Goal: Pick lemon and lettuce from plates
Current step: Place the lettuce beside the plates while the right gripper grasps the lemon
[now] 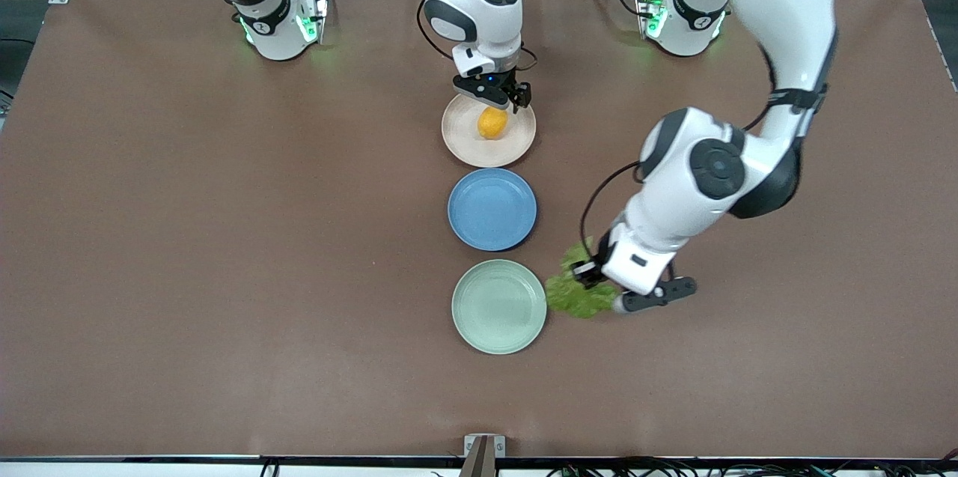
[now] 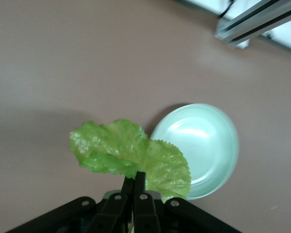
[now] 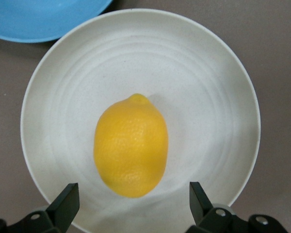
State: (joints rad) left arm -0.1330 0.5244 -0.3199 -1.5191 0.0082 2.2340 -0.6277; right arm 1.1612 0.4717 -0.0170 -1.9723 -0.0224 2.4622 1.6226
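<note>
While brown table (image 1: 224,237) bears plates (image 1: 499,306), lettuce (image 1: 576,297) hangs pinched

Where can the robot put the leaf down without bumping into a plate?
The left hand, shut on the lettuce, is beside the green plate, toward the left arm's end. Bare table spreads from there. The middle is crowded: the blue plate and beige plate, where the right hand is open over the lemon.

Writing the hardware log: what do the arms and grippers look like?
Both arms are glossy white with black joint bands, round black caps and green-lit bases. The right gripper and left gripper are black, with thin black cables looping along the wrists. Jaws are black and angular.
</note>
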